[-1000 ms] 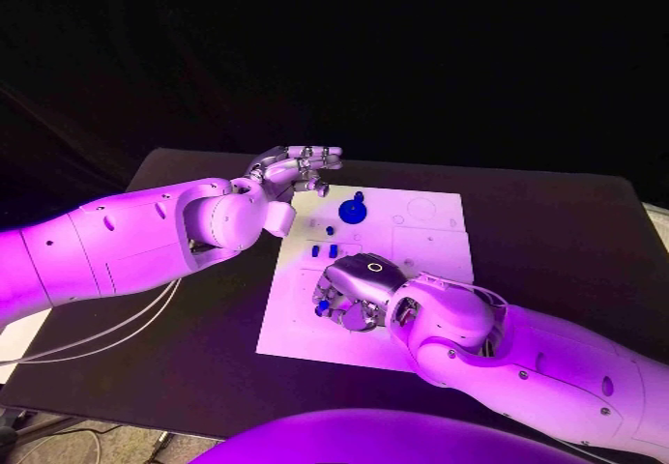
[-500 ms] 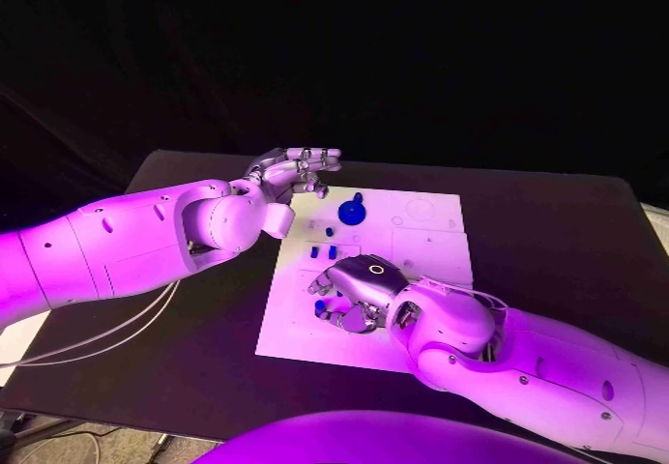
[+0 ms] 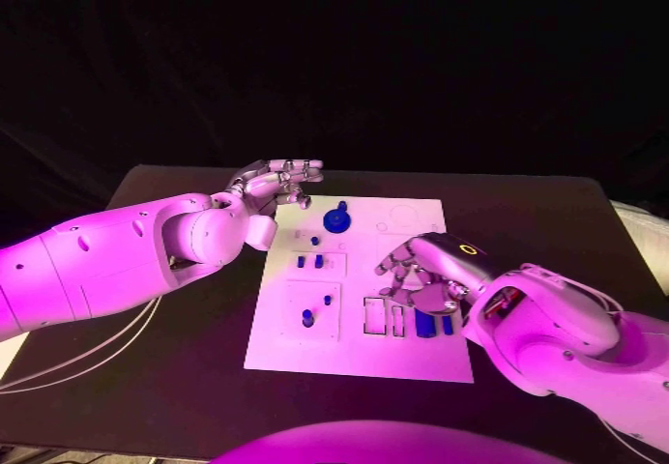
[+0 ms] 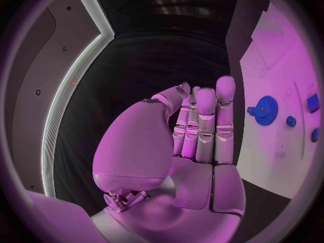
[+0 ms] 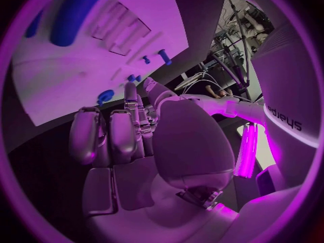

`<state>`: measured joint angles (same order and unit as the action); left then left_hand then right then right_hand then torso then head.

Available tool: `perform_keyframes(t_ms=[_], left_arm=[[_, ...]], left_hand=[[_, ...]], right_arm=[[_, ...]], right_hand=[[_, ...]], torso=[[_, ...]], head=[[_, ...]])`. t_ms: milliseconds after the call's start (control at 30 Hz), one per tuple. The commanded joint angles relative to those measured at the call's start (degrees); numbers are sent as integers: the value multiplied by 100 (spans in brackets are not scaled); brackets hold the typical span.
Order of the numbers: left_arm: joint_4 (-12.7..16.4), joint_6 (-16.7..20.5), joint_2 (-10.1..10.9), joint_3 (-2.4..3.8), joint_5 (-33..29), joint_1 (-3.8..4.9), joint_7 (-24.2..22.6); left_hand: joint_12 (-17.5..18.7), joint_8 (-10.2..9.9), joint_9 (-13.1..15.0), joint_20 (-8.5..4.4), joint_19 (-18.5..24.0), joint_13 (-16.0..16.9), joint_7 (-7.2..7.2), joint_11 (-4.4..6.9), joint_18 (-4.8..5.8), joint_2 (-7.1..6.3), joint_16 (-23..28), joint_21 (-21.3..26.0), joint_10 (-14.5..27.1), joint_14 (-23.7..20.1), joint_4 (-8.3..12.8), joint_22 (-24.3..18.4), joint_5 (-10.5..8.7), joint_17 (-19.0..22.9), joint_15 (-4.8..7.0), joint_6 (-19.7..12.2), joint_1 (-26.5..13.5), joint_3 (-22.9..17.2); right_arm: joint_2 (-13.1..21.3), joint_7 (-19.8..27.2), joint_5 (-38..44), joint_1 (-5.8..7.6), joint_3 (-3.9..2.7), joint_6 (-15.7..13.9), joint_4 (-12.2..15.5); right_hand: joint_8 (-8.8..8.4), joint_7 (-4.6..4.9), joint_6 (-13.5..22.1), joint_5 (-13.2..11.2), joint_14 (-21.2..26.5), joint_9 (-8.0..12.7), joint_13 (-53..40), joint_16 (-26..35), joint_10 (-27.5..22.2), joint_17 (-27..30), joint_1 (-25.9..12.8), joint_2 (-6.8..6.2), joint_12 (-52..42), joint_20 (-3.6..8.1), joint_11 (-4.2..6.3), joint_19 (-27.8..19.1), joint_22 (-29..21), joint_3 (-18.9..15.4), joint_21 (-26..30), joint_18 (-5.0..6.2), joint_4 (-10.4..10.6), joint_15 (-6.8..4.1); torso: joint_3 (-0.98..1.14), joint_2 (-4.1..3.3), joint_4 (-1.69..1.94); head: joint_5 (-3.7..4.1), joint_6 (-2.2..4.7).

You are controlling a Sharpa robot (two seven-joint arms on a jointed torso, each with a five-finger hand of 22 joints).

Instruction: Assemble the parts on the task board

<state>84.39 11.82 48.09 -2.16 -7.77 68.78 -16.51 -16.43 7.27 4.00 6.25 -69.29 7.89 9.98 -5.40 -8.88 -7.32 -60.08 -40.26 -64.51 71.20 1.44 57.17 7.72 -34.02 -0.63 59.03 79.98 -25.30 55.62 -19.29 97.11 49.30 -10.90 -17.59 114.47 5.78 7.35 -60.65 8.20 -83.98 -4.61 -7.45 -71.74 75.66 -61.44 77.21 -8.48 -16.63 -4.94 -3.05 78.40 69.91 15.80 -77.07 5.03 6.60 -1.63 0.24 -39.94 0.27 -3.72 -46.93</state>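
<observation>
White task board (image 3: 419,356) at centre of the head view, flat on the black counter (image 3: 586,222). On it, a blue gear (image 3: 336,220) in the upper left part of the board, with a small upright peg just above it. Below the gear, toward the board's left side, a row of small blue parts (image 3: 316,261); lower still, two blue pegs (image 3: 308,317) standing in a square outline. At lower centre, rectangular slots (image 3: 376,316), and just right of them two blue blocks (image 3: 434,323) side by side.

Left robot hand (image 3: 276,182) at upper left of the frame, off the board's top left corner and above the counter — fingers curled in close together, thumb folded alongside, nothing held; same seen in the left wrist view, left robot hand (image 4: 192,135) with the gear (image 4: 265,110) off to the side on the board (image 4: 283,65).

Right robot hand (image 3: 419,274) at centre right, over the board's right half, just above the blue blocks — fingers bent downward and slightly apart, nothing visible in them. In the right wrist view, fingers (image 5: 111,137) partly curled, empty, board (image 5: 61,86) beyond them with a blue block (image 5: 71,13) and pegs.
</observation>
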Motion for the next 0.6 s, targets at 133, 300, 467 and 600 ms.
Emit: perform_keyframes(t_ms=[133, 300, 467, 600], left_arm=[[71, -110, 63, -4, 16, 3, -13], [89, -103, 86, -9, 20, 3, -17], [93, -105, 88, -12, 27, 3, -21], [92, -107, 87, -13, 29, 3, -22]], left_hand=[[-20, 20, -8, 15, 44, 6, -2, -1, -98, 22, 19, 31, 45, -32, -10, -5, 0, 5, 1, -14, 43, 31], [-20, 20, -8, 15, 44, 6, -2, -1, -98, 22, 19, 31, 45, -32, -10, -5, 0, 5, 1, -14, 43, 31], [-20, 20, -8, 15, 44, 6, -2, -1, -98, 22, 19, 31, 45, -32, -10, -5, 0, 5, 1, -14, 43, 31], [-20, 20, -8, 15, 44, 6, -2, -1, -98, 22, 19, 31, 45, -32, -10, -5, 0, 5, 1, -14, 43, 31]], right_arm=[[636, -1050, -1035, -92, -37, 0, 168], [882, -1349, -1003, -287, -47, 27, 201], [875, -1438, -892, -400, -49, 84, 170], [783, -1459, -837, -436, -49, 146, 116]], right_hand=[[129, -152, -133, 587, -293, -29, -1431, -406, 631, -495, -640, -156, -1413, 187, 234, 252, 482, -666, -353, -148, 572, -186], [374, -210, -168, 944, -279, -147, -3796, -562, 397, -683, -784, 88, -3405, 205, 254, 263, 597, -1303, -434, -163, 978, -183], [555, -233, -151, 964, -284, -288, -4400, -641, 221, -783, -788, 281, -3781, 206, 263, 283, 671, -1661, -481, -174, 1002, -189], [614, -235, -131, 964, -289, -344, -4558, -671, 199, -823, -785, 343, -3855, 205, 267, 294, 699, -1780, -498, -179, 1004, -190]], torso=[[6, 30, -167], [6, 48, -219], [5, 62, -224], [0, 59, -213]], head=[[229, 77], [294, 92], [291, 73], [301, 59]])
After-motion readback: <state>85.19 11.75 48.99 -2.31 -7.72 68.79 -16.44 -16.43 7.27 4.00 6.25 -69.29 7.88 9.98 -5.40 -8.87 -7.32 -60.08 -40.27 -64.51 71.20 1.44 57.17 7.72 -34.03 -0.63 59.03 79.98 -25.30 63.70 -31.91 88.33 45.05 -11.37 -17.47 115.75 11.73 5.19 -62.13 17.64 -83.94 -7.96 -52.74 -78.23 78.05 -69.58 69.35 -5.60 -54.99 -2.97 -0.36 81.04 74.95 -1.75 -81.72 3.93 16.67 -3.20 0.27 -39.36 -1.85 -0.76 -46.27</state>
